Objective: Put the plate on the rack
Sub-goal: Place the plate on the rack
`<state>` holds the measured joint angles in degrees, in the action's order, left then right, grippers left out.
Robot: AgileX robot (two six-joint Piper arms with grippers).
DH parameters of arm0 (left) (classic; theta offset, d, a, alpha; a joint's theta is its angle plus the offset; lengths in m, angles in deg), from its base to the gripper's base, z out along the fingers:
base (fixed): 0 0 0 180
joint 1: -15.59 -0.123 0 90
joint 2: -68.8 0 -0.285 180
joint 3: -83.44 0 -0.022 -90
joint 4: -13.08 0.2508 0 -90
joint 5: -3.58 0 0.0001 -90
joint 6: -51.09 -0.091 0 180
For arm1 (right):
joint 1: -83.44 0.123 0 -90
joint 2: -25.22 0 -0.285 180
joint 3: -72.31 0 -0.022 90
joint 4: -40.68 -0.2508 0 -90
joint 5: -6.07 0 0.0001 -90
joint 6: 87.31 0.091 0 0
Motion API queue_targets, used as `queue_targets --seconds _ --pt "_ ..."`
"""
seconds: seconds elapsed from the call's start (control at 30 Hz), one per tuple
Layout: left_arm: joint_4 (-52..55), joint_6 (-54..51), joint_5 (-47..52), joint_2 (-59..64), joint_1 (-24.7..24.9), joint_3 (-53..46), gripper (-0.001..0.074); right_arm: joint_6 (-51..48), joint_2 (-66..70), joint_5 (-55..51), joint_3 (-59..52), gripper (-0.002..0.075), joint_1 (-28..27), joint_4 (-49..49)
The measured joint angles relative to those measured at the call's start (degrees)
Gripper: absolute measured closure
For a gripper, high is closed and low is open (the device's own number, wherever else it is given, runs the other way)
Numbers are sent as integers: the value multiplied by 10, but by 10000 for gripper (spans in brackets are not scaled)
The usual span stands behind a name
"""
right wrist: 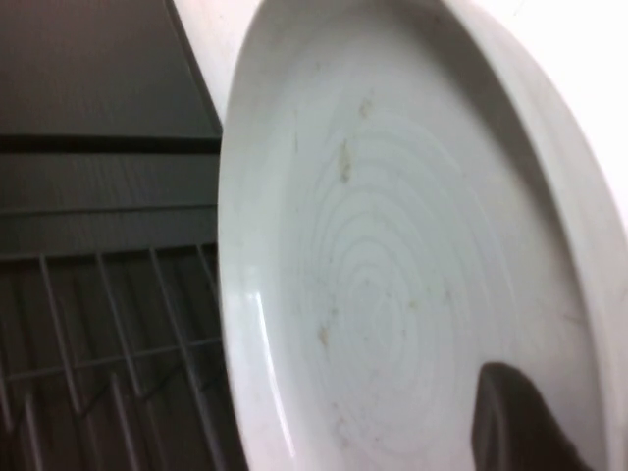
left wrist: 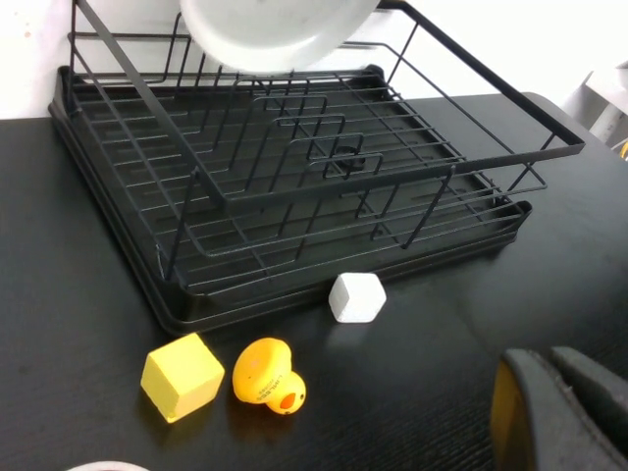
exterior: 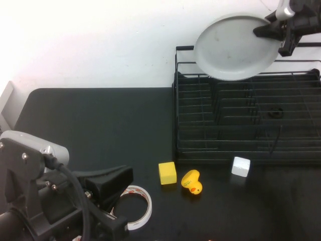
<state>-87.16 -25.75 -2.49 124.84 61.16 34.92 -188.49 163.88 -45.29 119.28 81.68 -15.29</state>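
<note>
Occupying the right half of the high view, the rack [exterior: 246, 120] sits on the black table [exterior: 100, 130], and above its rear rail at upper right the plate [exterior: 235, 46] hangs tilted in the air, clear of the wires, its right rim pinched by the right gripper [exterior: 271, 29]. At lower left the left gripper [exterior: 118, 201] is raised above the table beside a white tape ring [exterior: 138, 206], jaw gap indeterminate. Along the rack's front edge lie a yellow cube [exterior: 167, 172], a yellow duck [exterior: 191, 182] and a white cube [exterior: 241, 166].

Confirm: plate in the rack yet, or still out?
Out. The right gripper holds the plate tilted in the air above the rack. Left gripper is raised above the table's front.
</note>
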Motion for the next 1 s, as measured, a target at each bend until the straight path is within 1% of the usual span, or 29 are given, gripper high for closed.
queue_targets --seconds 0.13,0.5,0.57,0.63,0.77,0.87,1.0 --pt "0 0 0 0 0 0 736 1 11 -16 0 609 0 3" --pt "0 0 0 0 0 0 736 0 20 -15 0 609 0 8" --pt "0 0 0 0 0 0 736 1 20 -15 0 599 0 8" --pt "0 0 0 0 0 0 736 6 20 -15 0 548 0 8" --pt "0 1 0 0 0 0 736 21 20 -13 0 398 0 8" --pt "0 0 0 0 0 0 736 42 20 -12 0 360 0 8" --pt "0 0 0 0 0 0 736 92 12 -12 0 351 0 11"
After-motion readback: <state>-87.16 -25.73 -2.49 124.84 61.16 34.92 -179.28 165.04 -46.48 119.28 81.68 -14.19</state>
